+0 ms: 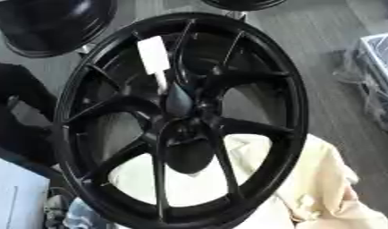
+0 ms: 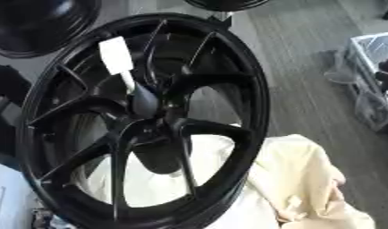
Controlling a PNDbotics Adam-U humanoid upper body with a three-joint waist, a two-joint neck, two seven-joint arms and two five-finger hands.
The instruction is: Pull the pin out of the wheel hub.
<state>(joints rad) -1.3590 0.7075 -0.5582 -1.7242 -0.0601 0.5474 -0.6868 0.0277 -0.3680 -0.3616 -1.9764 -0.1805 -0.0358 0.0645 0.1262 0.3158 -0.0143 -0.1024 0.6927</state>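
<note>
One black wheel hub (image 1: pixel 181 120) is filling your view, lying over a cream cloth (image 1: pixel 322 183) on the grey floor (image 1: pixel 322 67). Its white pin (image 1: pixel 156 58) is sticking out near the centre, slanting toward the upper left. Neither of your hands is showing in either eye view, so you cannot tell what the fingers are doing.
</note>
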